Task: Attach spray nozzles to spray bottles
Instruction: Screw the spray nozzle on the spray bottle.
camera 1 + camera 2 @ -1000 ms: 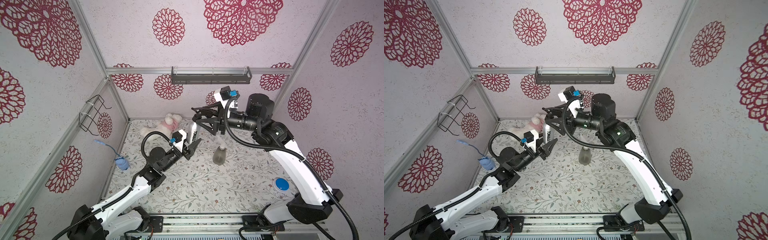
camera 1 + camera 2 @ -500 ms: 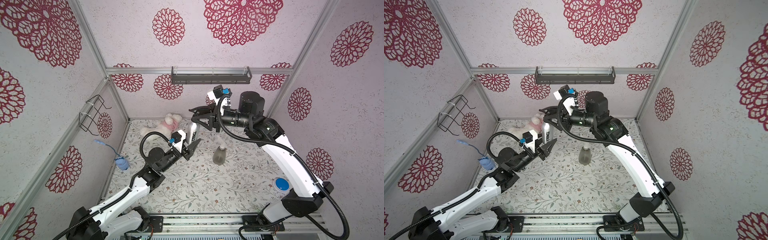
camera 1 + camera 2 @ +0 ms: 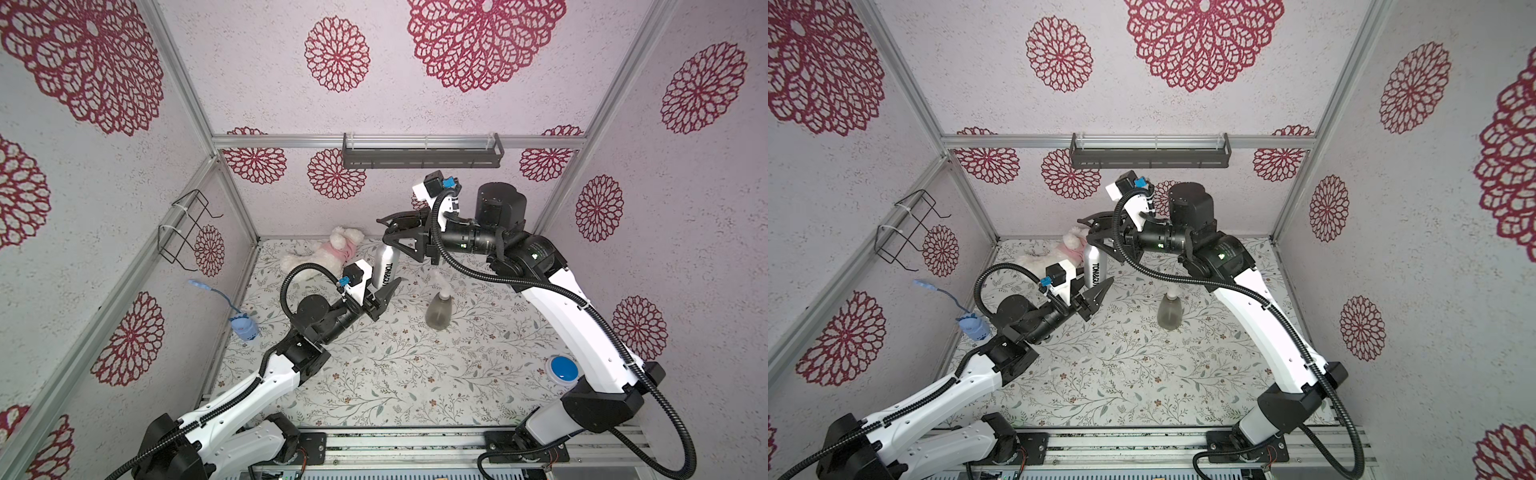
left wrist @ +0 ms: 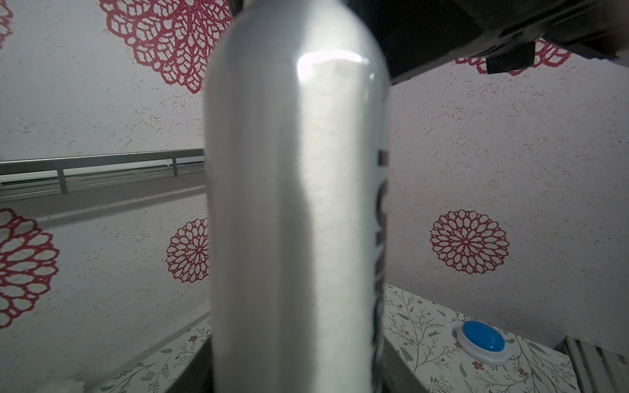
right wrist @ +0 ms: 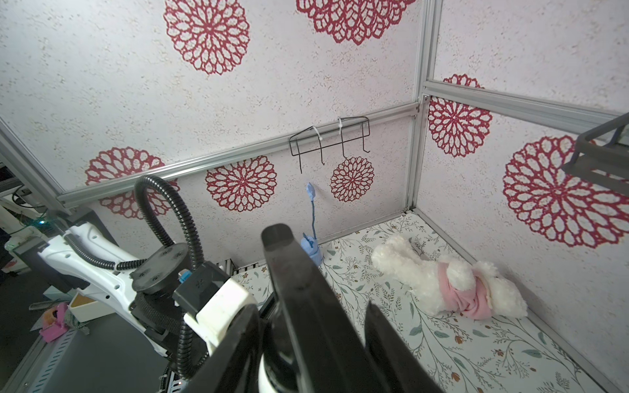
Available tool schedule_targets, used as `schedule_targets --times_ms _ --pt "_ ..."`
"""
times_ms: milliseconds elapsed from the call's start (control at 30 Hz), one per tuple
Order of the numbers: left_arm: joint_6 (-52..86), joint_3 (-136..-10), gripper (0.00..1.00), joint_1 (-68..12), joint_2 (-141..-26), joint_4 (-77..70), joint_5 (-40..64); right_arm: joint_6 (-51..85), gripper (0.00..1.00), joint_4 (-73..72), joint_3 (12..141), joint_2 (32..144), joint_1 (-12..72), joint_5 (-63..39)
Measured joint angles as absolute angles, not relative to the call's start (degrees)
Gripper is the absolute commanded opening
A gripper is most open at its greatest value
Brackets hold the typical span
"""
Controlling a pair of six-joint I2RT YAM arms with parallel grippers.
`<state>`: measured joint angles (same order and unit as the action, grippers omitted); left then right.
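Right pincer (image 3: 382,230) has narrowed over the bottle (image 3: 389,266) top, grip unclear; left pincer (image 3: 384,287) pinches the bottle, so screwing seems under way.

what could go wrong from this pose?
1. The left gripper holds the silver bottle low on its body; sideways force from the right gripper at the neck could lever it loose.
2. The black nozzle sits between the right gripper's fingers; how firmly is unclear, so it may cross-thread or drop.
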<state>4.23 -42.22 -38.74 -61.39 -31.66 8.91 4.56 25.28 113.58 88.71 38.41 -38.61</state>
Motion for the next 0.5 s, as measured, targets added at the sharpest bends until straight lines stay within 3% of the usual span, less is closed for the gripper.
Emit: schedule_targets --times_ms 233,500 --pt "4.3 -42.2 0.14 -38.7 -61.4 -31.4 8.9 4.5 0.40 25.4 113.3 88.7 38.4 -38.2" --pt "4.2 -42.5 0.14 -38.7 -61.5 -30.5 8.3 4.3 0.35 25.5 113.3 88.7 39.0 -37.1"
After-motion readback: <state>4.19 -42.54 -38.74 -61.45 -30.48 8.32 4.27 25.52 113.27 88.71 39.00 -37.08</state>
